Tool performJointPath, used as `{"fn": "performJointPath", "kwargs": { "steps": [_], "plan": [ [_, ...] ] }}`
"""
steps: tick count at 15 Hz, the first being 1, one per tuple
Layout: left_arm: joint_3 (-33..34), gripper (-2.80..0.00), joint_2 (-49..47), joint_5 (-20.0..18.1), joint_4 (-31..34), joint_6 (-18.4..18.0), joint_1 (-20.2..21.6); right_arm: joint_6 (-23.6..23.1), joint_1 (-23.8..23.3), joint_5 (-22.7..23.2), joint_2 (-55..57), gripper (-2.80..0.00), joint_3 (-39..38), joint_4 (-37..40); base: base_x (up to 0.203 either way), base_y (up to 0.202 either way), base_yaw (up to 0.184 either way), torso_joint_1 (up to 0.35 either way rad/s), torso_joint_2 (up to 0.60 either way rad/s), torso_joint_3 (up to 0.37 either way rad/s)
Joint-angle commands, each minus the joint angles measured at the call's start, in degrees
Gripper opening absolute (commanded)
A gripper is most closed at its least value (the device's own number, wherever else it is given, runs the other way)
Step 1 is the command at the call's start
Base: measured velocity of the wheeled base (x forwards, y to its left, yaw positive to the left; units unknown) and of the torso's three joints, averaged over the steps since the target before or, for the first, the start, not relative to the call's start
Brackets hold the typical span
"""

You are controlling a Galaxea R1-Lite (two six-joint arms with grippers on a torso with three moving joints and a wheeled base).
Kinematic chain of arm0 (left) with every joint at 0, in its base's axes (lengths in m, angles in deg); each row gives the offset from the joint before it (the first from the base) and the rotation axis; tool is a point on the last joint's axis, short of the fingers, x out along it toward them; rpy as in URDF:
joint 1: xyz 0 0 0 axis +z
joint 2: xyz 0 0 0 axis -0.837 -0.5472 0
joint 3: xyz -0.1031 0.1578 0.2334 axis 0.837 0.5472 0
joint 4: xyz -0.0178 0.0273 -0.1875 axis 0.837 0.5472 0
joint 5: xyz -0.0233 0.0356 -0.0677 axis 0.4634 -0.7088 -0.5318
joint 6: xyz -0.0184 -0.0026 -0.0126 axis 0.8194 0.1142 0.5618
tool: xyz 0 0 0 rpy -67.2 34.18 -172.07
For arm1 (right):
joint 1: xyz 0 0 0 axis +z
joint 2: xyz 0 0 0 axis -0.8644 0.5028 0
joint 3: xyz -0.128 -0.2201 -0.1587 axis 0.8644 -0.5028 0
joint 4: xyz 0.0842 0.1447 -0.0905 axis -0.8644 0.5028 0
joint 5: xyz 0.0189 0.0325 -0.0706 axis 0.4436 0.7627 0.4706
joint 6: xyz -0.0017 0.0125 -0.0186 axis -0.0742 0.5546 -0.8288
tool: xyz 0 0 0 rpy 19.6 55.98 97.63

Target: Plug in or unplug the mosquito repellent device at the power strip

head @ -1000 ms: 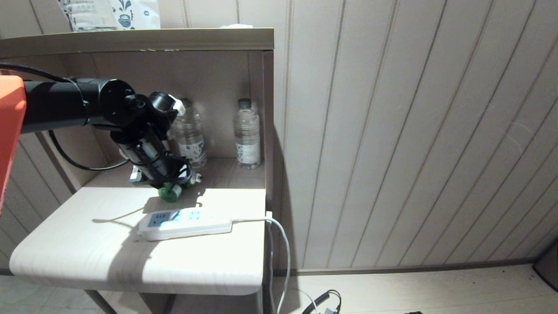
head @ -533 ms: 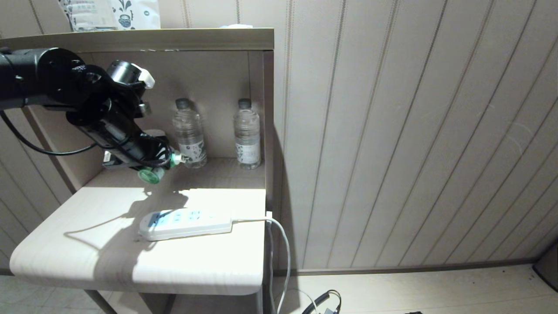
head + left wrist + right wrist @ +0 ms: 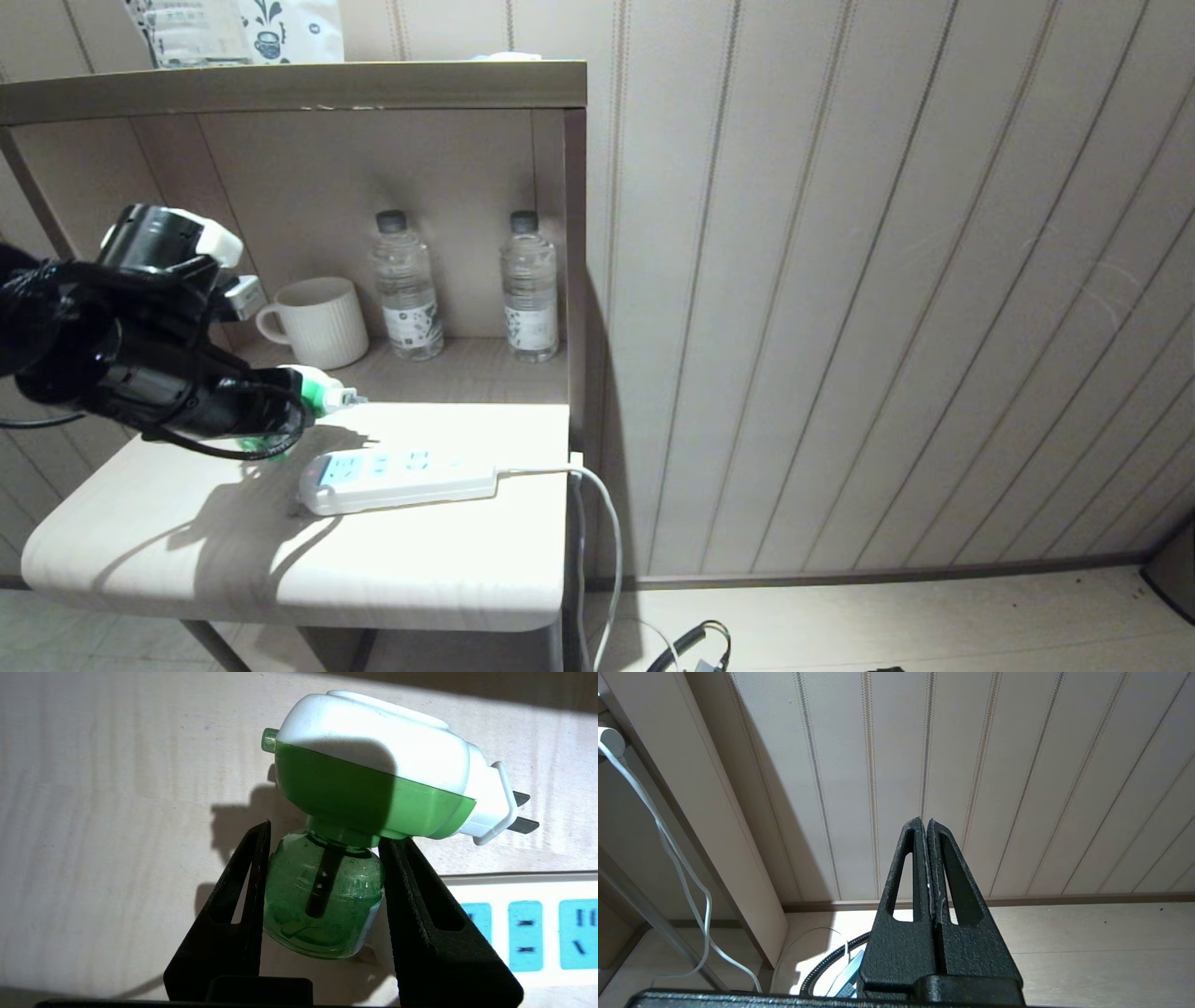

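Wall: pale panelled wall (image 3: pixel 887 280) with thin vertical stripes fills the right half of the head view; it also stands behind the right gripper in the right wrist view.
Shelf unit: a wooden shelf unit (image 3: pixel 299 86) takes up the upper left of the head view, with a light tabletop (image 3: pixel 448 579) in the lower left, partly in shadow.
Left arm: the black left arm (image 3: pixel 103 364) comes in from the left edge of the head view, above the tabletop's left part.
Power strip: the power strip (image 3: pixel 401 476) lies flat on the tabletop at lower centre-left, pale blue sockets facing up, no plug in them; its white cable (image 3: pixel 602 523) leaves the right end and drops over the table edge.
Water bottles: two clear water bottles (image 3: pixel 406 285) stand upright side by side at the back of the shelf.
Mug: a white ribbed mug (image 3: pixel 317 322) stands left of the bottles.
Left gripper: the left gripper (image 3: pixel 322 858) is partly closed, both fingers (image 3: pixel 411 896) pressed on the green bottle of the device.
Mosquito repellent device: the mosquito repellent device (image 3: pixel 373 784) is held in the air just left of the strip's near end, clear of the sockets, prongs pointing right in the head view.
Right gripper: the right gripper (image 3: pixel 927 823) is parked low beside the furniture, fingers pressed together, holding nothing.
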Motion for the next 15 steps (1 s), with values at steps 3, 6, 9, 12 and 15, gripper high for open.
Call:
{"fn": "performJointPath", "kwargs": {
  "steps": [3, 6, 9, 12, 15],
  "plan": [
    [20.29, -2.8, 10.34, -7.57, -37.61, -1.99, 9.62, 0.01, 0.06, -0.02, -0.03, -2.8, 0.0, 0.02, 0.0, 0.0, 0.0, 0.0, 0.0, 0.0],
    [25.92, -2.8, 12.58, -13.79, -46.13, -0.77, 12.15, 0.01, 0.06, -0.02, -0.03, -2.8, 0.0, -0.06, 0.0, 0.0, 0.0, 0.0, 0.0, 0.0],
    [34.18, -2.8, 13.97, -18.45, -56.0, -0.77, 11.99, 0.01, 0.06, -0.02, -0.03, -2.8, 0.0, -0.03, 0.0, 0.0, 0.0, 0.0, 0.0, 0.0],
    [44.47, -2.8, 13.58, -20.3, -72.31, -1.12, 11.96, 0.01, 0.06, -0.02, -0.03, -2.8, 0.0, 0.02, 0.0, 0.0, 0.0, 0.0, 0.0, 0.0],
    [51.14, -2.8, 12.41, -20.56, -84.09, -1.4, 12.02, 0.01, 0.06, -0.02, -0.03, -2.8, 0.0, 0.02, 0.0, 0.0, 0.0, 0.0, 0.0, 0.0]
  ]
}}
